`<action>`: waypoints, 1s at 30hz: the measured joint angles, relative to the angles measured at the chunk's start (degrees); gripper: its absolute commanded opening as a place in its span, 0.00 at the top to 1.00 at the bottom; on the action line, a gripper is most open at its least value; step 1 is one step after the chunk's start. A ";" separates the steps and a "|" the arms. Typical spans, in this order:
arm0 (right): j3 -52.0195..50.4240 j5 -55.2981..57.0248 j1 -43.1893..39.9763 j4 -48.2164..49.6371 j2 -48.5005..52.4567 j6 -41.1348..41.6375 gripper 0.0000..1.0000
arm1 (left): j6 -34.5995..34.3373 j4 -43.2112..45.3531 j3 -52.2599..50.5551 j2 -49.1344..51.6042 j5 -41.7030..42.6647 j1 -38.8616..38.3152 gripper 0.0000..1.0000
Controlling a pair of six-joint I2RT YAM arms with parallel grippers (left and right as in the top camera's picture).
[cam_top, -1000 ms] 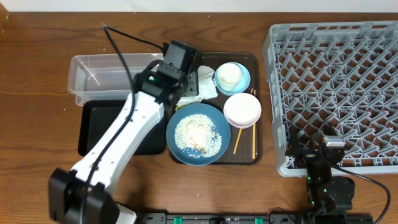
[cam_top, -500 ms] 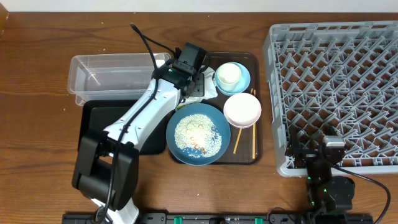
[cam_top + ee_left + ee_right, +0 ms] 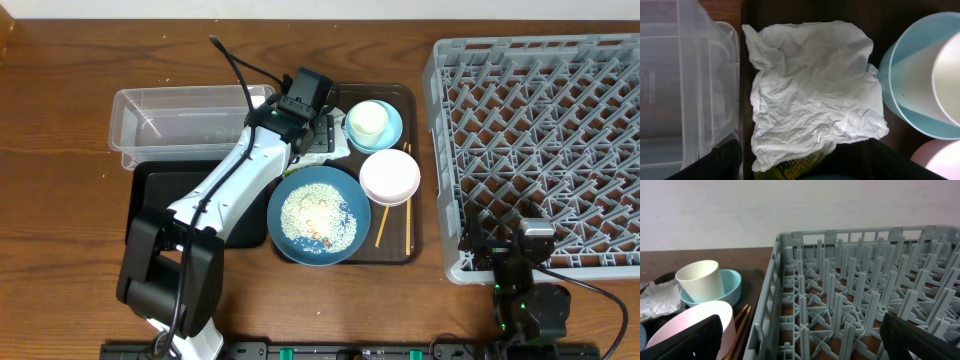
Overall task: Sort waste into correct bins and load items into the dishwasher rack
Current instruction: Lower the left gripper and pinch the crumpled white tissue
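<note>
Two jaws apart, napkin [image 3: 812, 90] between — beneath

Nothing legible shows in any view. From the left wrist camera, the snack wrapper [image 3: 790, 168] peeks out at the 6 o'clock edge of the napkin [image 3: 812, 95] and carries dark print on yellow-green, too cropped and blurred to read. The clear tub [image 3: 685, 85], at 9 o'clock, bears faint moulded marks on its wall, also illegible.
</note>
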 measured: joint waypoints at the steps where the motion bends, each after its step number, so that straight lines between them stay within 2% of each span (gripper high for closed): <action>1: 0.00 0.00 0.00 0.00 0.00 0.00 0.01 | 0.00 -0.07 0.00 0.02 0.00 0.00 0.19; 3: 0.00 0.00 0.00 0.00 0.00 0.00 0.01 | 0.00 -0.13 0.00 0.02 0.00 0.00 0.21; 5: 0.00 0.00 0.00 0.00 0.00 0.00 0.01 | -0.09 -0.13 0.00 0.02 0.02 0.00 0.30; 7: 0.00 0.00 0.00 0.00 0.00 0.00 0.01 | -0.04 -0.13 0.00 0.02 0.04 0.00 0.32; 21: 0.00 0.00 0.00 0.00 0.00 0.00 0.01 | 0.00 1.66 0.00 0.28 1.36 0.00 0.33; 30: 0.00 0.02 0.00 0.00 0.00 0.00 0.01 | -0.02 3.41 -0.02 5.35 1.79 0.00 0.31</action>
